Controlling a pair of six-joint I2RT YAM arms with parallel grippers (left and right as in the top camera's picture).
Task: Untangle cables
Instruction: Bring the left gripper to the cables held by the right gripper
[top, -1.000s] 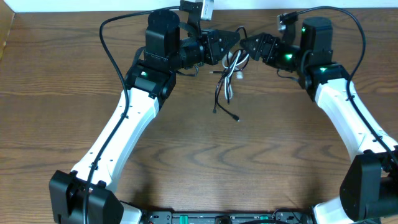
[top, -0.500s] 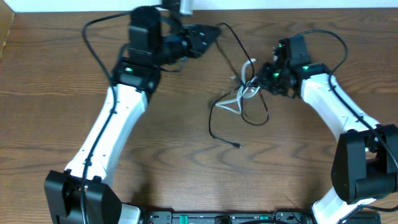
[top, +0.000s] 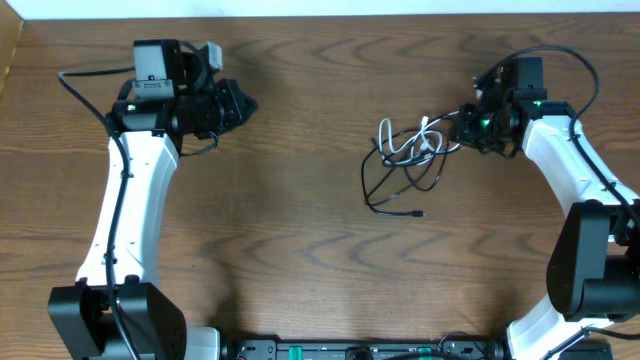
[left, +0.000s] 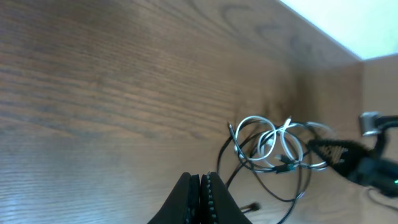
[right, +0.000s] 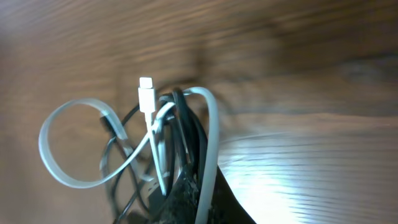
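**While the right gripper holds the tangle, the left gripper sits apart**

Where the overhead view shows the wooden table (top: 300, 250), the cables lie as one knot in the upper right of the frame. The white cable (top: 400, 152) forms small loops in the upper part of the knot. The black cable (top: 367, 192) hangs in wider loops toward the frame's centre, and its plug (top: 416, 213) rests on the wood at the lower edge of the tangle. The right gripper (top: 458, 130) touches the knot's right side. In the right wrist view its fingers (right: 186, 196) are clamped on strands of both cords at the bottom of the frame, and a white plug (right: 145, 85) points up above them. The left gripper (top: 250, 103) is in the upper left of the overhead frame, well apart from the cables. In the left wrist view its fingers are pressed together with nothing between them.
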